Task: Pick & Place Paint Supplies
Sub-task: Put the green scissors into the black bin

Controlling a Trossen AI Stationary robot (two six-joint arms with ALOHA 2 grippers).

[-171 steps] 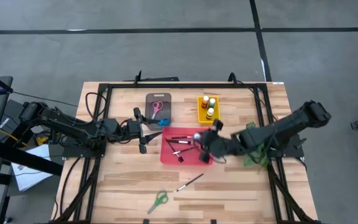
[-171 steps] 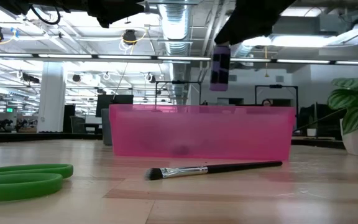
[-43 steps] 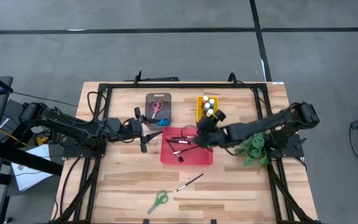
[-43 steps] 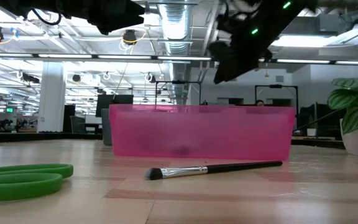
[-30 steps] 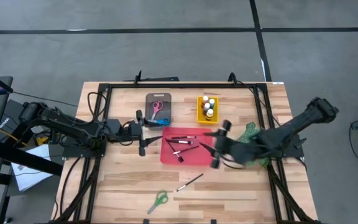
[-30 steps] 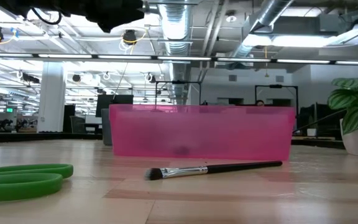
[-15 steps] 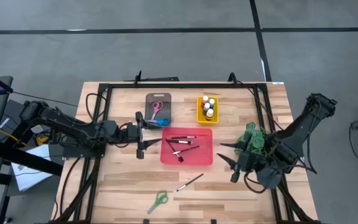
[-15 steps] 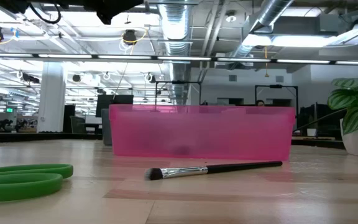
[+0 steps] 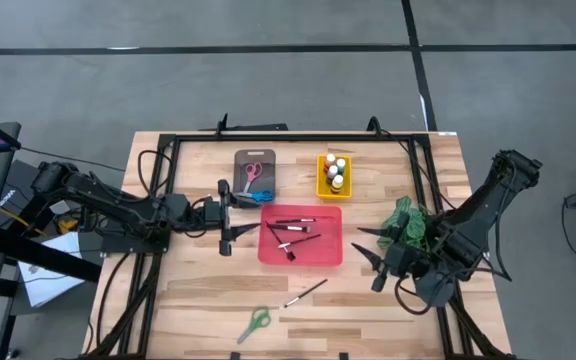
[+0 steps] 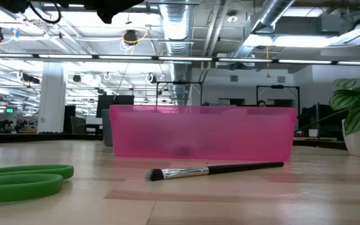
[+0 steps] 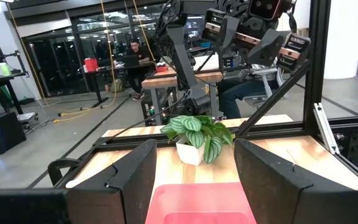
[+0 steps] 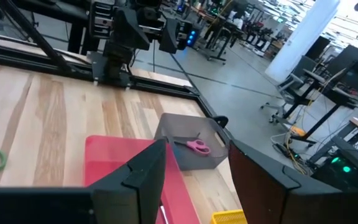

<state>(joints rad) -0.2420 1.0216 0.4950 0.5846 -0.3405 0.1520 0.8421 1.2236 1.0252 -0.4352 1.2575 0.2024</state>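
Several dark-handled paintbrushes lie in the red tray (image 9: 328, 250) at the table's middle. One more brush (image 9: 306, 293) and the green scissors (image 9: 255, 322) lie flat on the wood near the front edge. Pink scissors (image 9: 253, 170) rest in the grey tray (image 9: 243, 182), and blue scissors (image 9: 258, 197) lie in it too. Small paint bottles (image 9: 337, 172) stand in the yellow tray (image 9: 323, 188). My left gripper (image 9: 238, 215) stands open just left of the red tray. My right gripper (image 9: 368, 260) stands open to the right of it, above the table, holding nothing.
A green leafy plant (image 9: 408, 228) stands by the right arm, at the table's right. A black frame (image 9: 288, 140) runs around the table's far and side edges. Bare wood lies between the red tray and the front edge, around the loose brush and scissors.
My right gripper has swung away from the red tray's right edge toward the table's right and near side, turning as it went, and has then stood still. It is now open with nothing in it. The brushes and scissors have stayed where they were, but a bottle that my right gripper held over the red tray is now in the yellow tray.
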